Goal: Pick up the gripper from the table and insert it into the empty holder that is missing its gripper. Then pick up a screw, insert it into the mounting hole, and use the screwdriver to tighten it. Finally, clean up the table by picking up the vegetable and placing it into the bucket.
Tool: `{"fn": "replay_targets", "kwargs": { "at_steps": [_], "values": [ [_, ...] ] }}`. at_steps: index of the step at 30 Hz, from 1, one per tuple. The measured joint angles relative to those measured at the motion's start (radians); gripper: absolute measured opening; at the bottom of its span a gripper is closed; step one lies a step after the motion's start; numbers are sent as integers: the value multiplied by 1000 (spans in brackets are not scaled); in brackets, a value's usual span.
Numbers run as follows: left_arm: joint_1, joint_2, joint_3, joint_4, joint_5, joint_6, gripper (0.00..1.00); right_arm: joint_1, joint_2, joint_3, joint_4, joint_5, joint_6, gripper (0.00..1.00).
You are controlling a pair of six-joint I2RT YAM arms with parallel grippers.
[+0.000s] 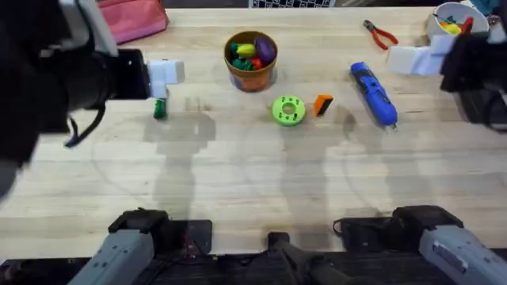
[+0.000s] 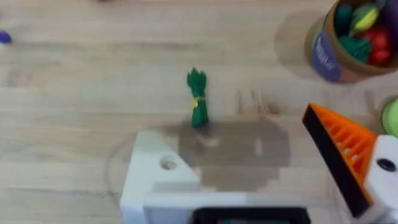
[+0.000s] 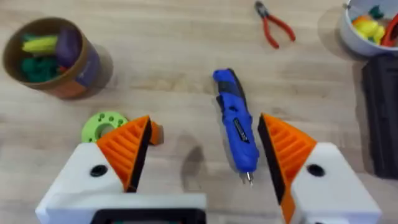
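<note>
The orange gripper (image 1: 323, 104) lies on the table beside a green disc (image 1: 288, 110). My left gripper (image 2: 230, 134) is open above the dark-green vegetable (image 2: 198, 98). Its one finger is the bare white holder (image 2: 155, 177) with a mounting hole (image 2: 168, 163); the other carries an orange pad (image 2: 339, 149). The right gripper (image 3: 204, 124) is open, hovering over the blue screwdriver (image 3: 236, 127), both orange pads in place. The brown bucket (image 1: 251, 59) with toy produce stands at the back middle. The screw is out of view.
Red-handled pliers (image 1: 380, 34) and a white bowl (image 1: 451, 20) sit at the back right. A pink bag (image 1: 135, 20) lies at the back left. The front half of the wooden table (image 1: 253, 182) is bare.
</note>
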Motion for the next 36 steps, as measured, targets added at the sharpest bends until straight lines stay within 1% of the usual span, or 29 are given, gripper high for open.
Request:
{"fn": "replay_targets", "kwargs": {
  "at_steps": [4, 8, 12, 17, 18, 20, 25, 27, 29, 32, 36],
  "values": [
    [0, 138, 110, -107, 0, 0, 985, 0, 160, 119, -126, 0, 0, 994],
    [0, 231, 165, -146, 0, 0, 985, 0, 266, 173, -224, -2, 0, 994],
    [0, 300, 167, -146, 0, 0, 986, 0, 321, 175, -234, -2, 0, 994],
    [6, 309, 167, -127, 1, 0, 985, 0, 321, 176, -231, -2, 0, 994],
    [15, 309, 167, -119, 2, 0, 985, 0, 321, 176, -230, -2, 0, 994],
    [49, 313, 167, -106, 9, 11, 985, 0, 321, 176, -229, -2, 0, 994],
    [167, 378, 181, -110, 58, 46, 986, 0, 321, 176, -220, -2, 0, 994],
    [199, 427, 196, -124, 85, 62, 987, 0, 321, 176, -221, -2, 0, 994],
    [213, 485, 211, -132, 106, 87, 987, 0, 321, 176, -220, -2, 0, 992],
    [213, 567, 232, -136, 124, 116, 987, 0, 321, 176, -220, -2, 0, 993],
    [214, 671, 257, -136, 137, 135, 985, 0, 321, 176, -221, -2, 0, 994]
  ]
}}
